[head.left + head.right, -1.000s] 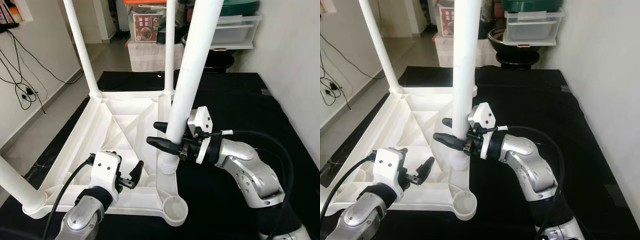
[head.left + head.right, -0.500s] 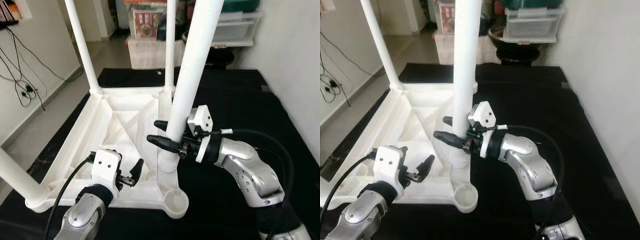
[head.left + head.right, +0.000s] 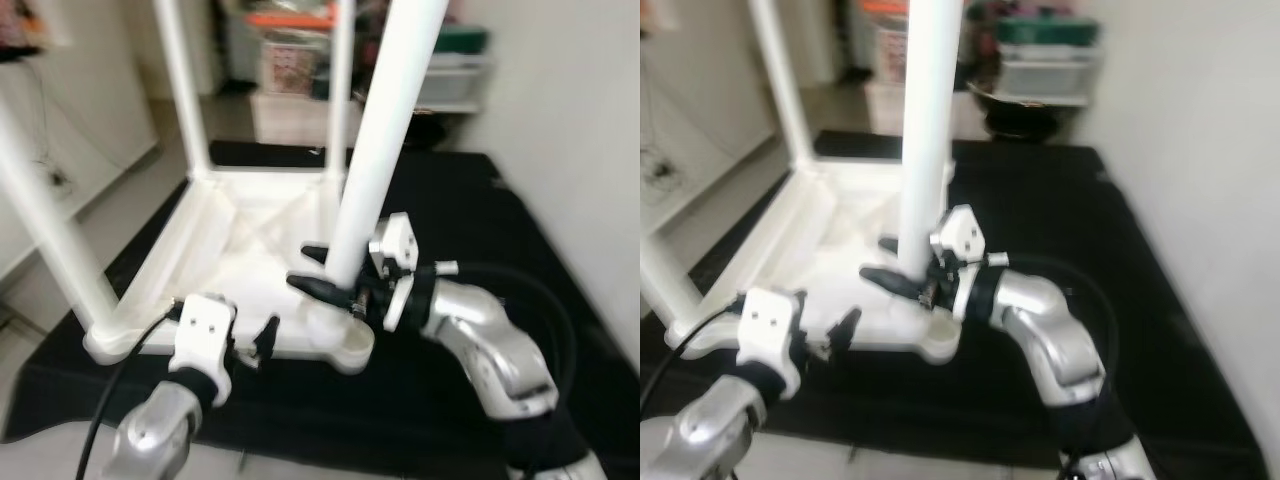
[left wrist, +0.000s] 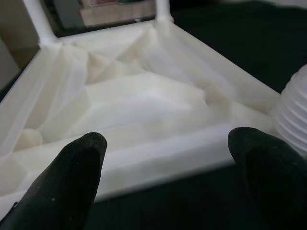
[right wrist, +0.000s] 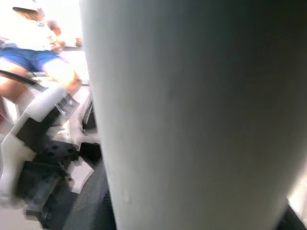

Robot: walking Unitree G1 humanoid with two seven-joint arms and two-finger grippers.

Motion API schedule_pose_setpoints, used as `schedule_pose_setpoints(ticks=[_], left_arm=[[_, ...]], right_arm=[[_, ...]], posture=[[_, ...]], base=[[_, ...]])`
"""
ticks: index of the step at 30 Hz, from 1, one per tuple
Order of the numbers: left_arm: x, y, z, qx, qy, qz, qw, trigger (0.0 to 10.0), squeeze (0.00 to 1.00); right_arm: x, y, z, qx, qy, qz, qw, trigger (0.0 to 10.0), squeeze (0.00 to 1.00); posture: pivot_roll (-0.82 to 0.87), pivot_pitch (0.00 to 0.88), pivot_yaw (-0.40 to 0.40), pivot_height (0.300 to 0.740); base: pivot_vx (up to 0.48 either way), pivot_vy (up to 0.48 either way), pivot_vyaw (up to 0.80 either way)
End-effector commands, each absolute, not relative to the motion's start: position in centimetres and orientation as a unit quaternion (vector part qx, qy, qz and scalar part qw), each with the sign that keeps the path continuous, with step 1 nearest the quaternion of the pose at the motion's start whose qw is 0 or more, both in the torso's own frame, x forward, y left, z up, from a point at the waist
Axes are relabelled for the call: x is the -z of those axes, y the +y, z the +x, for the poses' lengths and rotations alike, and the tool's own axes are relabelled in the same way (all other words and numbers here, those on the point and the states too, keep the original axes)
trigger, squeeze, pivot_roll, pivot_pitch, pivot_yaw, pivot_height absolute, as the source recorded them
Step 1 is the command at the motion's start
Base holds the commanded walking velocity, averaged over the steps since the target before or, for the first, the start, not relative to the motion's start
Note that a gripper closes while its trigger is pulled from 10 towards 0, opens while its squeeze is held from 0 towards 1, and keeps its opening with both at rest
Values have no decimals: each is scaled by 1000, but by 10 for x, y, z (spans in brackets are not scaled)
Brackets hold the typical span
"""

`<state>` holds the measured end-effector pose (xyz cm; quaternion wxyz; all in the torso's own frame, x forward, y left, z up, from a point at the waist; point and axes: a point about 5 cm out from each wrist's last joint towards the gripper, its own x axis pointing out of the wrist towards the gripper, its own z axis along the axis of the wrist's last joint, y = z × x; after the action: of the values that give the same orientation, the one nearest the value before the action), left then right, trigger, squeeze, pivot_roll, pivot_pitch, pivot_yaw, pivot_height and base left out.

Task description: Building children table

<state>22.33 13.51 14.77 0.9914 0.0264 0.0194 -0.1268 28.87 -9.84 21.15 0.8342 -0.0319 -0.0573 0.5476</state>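
The white plastic table top [image 3: 245, 235] lies upside down on a black mat. Three white legs stand up from it: far left [image 3: 178, 80], far right [image 3: 341, 90], near left [image 3: 55, 220]. My right gripper [image 3: 308, 268] is shut on the fourth leg [image 3: 385, 120], low down, just above its ribbed end. That leg stands nearly upright beside the near right corner socket [image 3: 347, 347] and appears as a pale surface [image 5: 192, 115] in the right wrist view. My left gripper [image 4: 168, 143] is open and holds nothing, hovering at the table's front rim [image 4: 158, 153]. Both eye views are blurred.
The black mat [image 3: 490, 210] stretches to the right of the table, and its front edge [image 3: 320, 455] meets pale floor. Storage boxes and bins [image 3: 290, 60] stand behind the table. A white wall [image 3: 580, 120] runs along the right side.
The whole picture has shifted and blurred, so the camera has moved: the table sits higher in view and the mat's front edge now shows. Both grippers keep their states.
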Motion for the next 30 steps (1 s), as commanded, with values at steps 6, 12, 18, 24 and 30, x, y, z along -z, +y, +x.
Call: schedule_pose_setpoints(ticks=[6, 12, 18, 24, 30], left_arm=[[-150, 139, 227, 117, 14, 32, 993, 10000, 0], [-149, 144, 230, 93, 1, 61, 994, 10000, 0], [-146, 148, 231, 69, -8, 68, 995, 10000, 0], [-147, 150, 232, 57, -17, 67, 996, 10000, 0], [-147, 153, 232, 51, -20, 59, 997, 10000, 0]], right_arm=[[-216, -95, 292, -535, -69, -35, 841, 10000, 0], [-216, -96, 297, -513, -71, -36, 855, 10000, 0], [-212, -97, 305, -479, -54, -38, 875, 10000, 0], [-211, -97, 307, -471, -50, -37, 880, 10000, 0], [-211, -95, 309, -465, -51, -37, 883, 10000, 0]], posture=[[-61, 23, 17, 740], [-65, 25, 18, 740], [-75, 29, 16, 740], [-71, 29, 15, 740], [-70, 30, 16, 740]], base=[[0, 0, 0], [0, 0, 0], [0, 0, -133], [0, 0, -800], [0, 0, -800]])
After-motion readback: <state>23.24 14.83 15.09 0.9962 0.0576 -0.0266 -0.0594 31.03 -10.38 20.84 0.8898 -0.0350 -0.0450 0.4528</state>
